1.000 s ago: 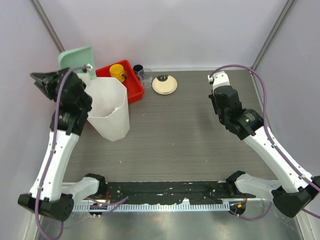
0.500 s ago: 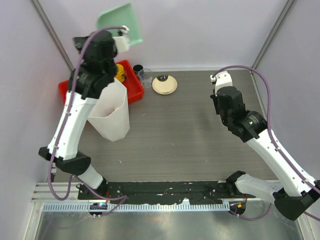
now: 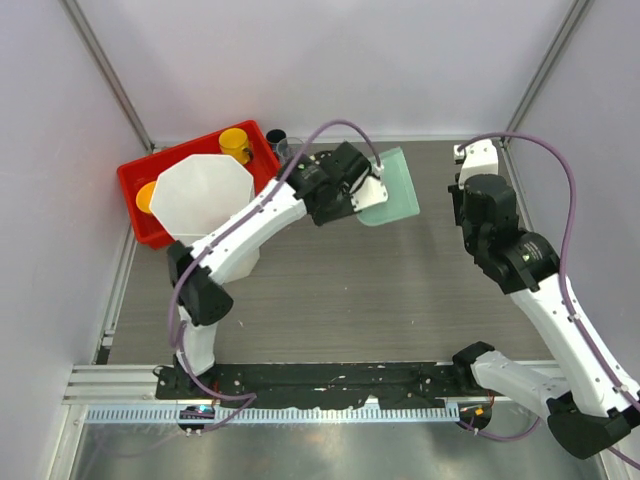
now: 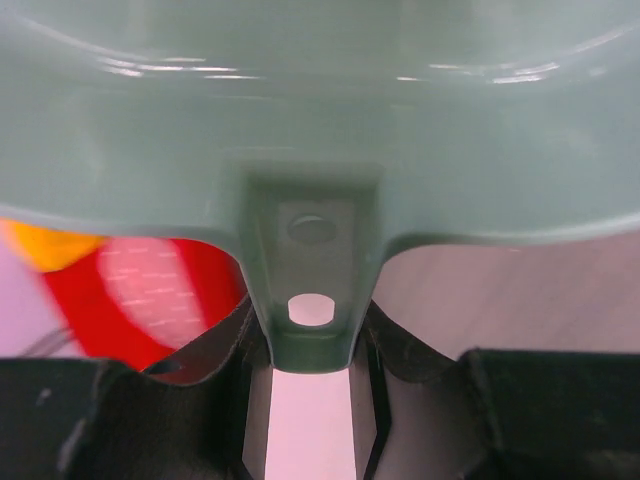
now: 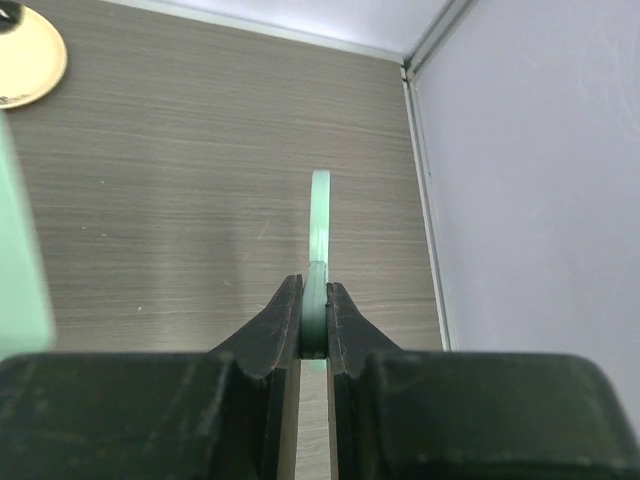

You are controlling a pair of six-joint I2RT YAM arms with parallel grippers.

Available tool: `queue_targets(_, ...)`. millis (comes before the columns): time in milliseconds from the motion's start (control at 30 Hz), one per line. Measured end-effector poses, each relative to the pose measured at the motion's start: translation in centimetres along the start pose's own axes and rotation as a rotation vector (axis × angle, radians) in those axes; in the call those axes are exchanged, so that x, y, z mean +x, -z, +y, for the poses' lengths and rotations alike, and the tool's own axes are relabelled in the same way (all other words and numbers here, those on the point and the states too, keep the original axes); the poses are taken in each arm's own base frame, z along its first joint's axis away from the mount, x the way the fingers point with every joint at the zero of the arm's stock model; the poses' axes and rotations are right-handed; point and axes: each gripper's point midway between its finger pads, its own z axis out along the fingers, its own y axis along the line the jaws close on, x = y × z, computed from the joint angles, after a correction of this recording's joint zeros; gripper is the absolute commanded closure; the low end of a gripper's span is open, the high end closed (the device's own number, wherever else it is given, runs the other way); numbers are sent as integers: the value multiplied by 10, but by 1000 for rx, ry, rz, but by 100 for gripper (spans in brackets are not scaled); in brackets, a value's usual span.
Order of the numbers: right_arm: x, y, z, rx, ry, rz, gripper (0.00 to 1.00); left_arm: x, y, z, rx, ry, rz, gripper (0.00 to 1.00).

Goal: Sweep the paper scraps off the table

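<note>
The left hand (image 4: pixel 310 335) is clamped on the stem handle of a pale green dustpan (image 3: pixel 392 192), over the worktop (image 3: pixel 340 285) at about 12 o'clock from its middle. The right hand (image 5: pixel 315 290), near 2 o'clock by the wall, pinches a thin green strip (image 5: pixel 319 210) seen edge-on.

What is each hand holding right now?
Left hand: closed on the green dustpan handle.
Right hand: closed on a thin green tool.
</note>
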Motion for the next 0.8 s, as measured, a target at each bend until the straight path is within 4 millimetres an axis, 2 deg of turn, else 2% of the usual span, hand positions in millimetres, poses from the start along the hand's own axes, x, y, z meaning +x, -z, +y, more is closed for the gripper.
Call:
queue_targets(67, -4, 4, 0, -24, 0, -28, 99, 15, -33, -41, 154, 22, 75, 100)
queue_targets(100, -5, 5, 1, -32, -1, -35, 99, 20, -42, -51, 191, 26, 100, 100)
queue_targets(133, -6, 6, 1, -43, -1, -44, 99, 29, -58, -71, 257, 36, 146, 100)
queue_targets(233, -7, 6, 5, -65, 13, -57, 99, 53, -90, -115, 397, 59, 253, 100)
queue_targets(367, -3, 3, 16, -119, 46, -52, 99, 83, -111, -148, 481, 52, 371, 100)
queue_targets(433, -1, 2, 24, -159, 59, -49, 99, 94, -118, -156, 490, 47, 414, 100)
queue_targets(467, -1, 2, 34, -209, 71, -54, 99, 108, -126, -161, 475, 32, 462, 97)
queue_targets(600, -1, 3, 40, -244, 78, -58, 99, 118, -135, -159, 433, 12, 496, 84)
queue_targets(633, -1, 3, 41, -252, 79, -58, 99, 121, -137, -158, 419, 6, 505, 77)
queue_targets(767, -1, 2, 48, -284, 82, -56, 99, 128, -144, -153, 375, -17, 527, 67)
queue_targets(800, 0, 2, 50, -290, 84, -55, 99, 129, -145, -153, 370, -22, 527, 60)
